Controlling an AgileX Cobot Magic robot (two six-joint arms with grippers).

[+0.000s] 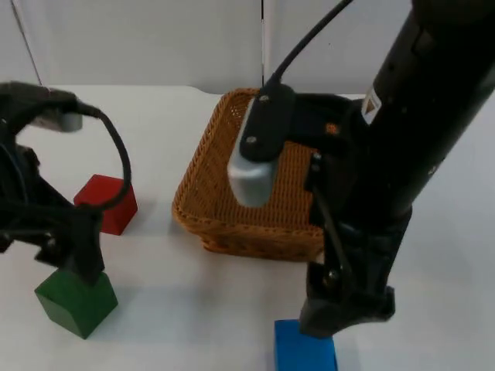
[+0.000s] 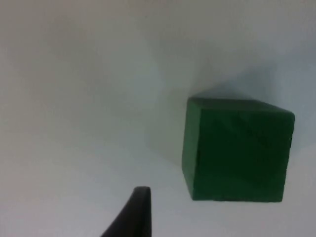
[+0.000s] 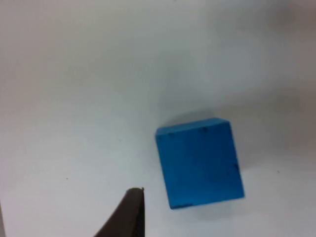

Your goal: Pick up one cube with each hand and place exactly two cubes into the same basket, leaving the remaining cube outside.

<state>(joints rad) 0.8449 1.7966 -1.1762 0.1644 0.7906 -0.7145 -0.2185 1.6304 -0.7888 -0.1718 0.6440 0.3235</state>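
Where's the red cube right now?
In the top view, the red cube sits on the table's left side, between the basket and the left gripper, behind the green cube.

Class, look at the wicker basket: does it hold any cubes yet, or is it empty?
No cube seen inside: the basket's visible floor is bare weave, though the right arm hides part. The red cube, green cube and blue cube sit outside.

The white worktop spreads wide and plain, and at its far edge stands a grey partition wall.
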